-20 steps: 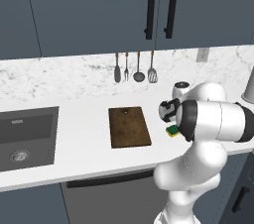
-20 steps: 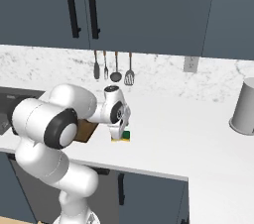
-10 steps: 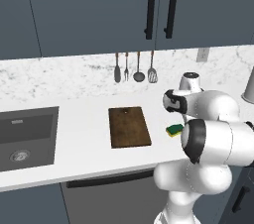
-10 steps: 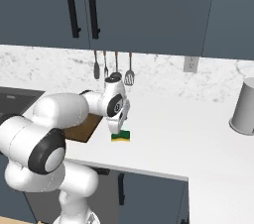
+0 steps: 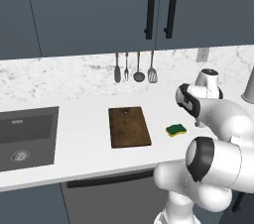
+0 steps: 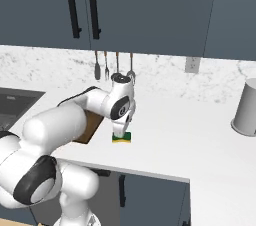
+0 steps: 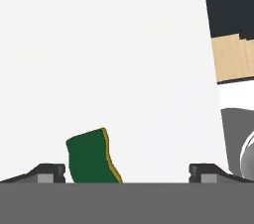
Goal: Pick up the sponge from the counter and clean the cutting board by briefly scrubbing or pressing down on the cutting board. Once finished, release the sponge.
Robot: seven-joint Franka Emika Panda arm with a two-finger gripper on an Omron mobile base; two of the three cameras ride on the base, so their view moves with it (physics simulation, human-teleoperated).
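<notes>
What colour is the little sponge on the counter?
The sponge is green on top and yellow underneath; the left base view shows it best.

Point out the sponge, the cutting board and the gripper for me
sponge (image 5: 176, 130): left base view, on its green top.
cutting board (image 5: 129, 127): left base view, middle of the brown wood.
gripper (image 7: 128, 171): hand view, midway between the open fingertips.

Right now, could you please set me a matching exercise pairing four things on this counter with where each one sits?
Things:
1. sponge
2. cutting board
3. sink
4. hanging utensils

Places:
A. on the backsplash above the board
B. set into the counter at far left
C. on the bare counter, right of the board
D. between the sink and the sponge

Pairs: 1-C, 2-D, 3-B, 4-A
</notes>
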